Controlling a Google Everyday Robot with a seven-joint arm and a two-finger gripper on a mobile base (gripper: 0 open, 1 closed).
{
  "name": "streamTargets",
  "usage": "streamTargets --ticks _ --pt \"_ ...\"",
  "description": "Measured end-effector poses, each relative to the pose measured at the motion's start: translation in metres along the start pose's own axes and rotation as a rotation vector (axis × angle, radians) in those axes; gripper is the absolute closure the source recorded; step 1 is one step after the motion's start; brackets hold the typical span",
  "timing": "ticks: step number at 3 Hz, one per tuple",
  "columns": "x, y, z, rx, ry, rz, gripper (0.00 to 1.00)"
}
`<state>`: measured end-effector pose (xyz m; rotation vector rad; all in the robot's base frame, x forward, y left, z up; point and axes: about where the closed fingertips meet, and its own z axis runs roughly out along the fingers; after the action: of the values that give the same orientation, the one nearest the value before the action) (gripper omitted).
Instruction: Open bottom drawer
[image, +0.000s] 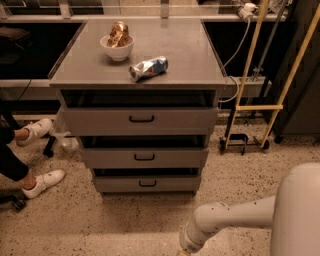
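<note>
Beyond the tool (181, 253), up-left and well apart, the bottom drawer (147, 184); tool's state untellable

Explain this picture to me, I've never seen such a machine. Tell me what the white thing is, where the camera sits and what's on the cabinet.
The white tube at lower right is the robot's single arm. Its gripper, a two-finger claw, is at the arm's tip, nearly cut off by the bottom edge, low over the floor and apart from the cabinet. Whether it holds anything is hidden. There is one camera, looking down from above; its mount does not show. On the grey cabinet top stand a white bowl with something golden inside and a crushed silvery can. The bottom drawer, lowest of three, is the target.
</note>
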<state>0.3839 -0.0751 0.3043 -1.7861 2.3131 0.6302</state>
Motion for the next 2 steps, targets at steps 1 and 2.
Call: streamTargets --ticks 1,2 --pt "-0.010 -0.007 0.035 -0.037 -0.105 0.065 0.00" --pt "-0.031 -0.018 0.029 -0.047 -0.241 0.057 0.00"
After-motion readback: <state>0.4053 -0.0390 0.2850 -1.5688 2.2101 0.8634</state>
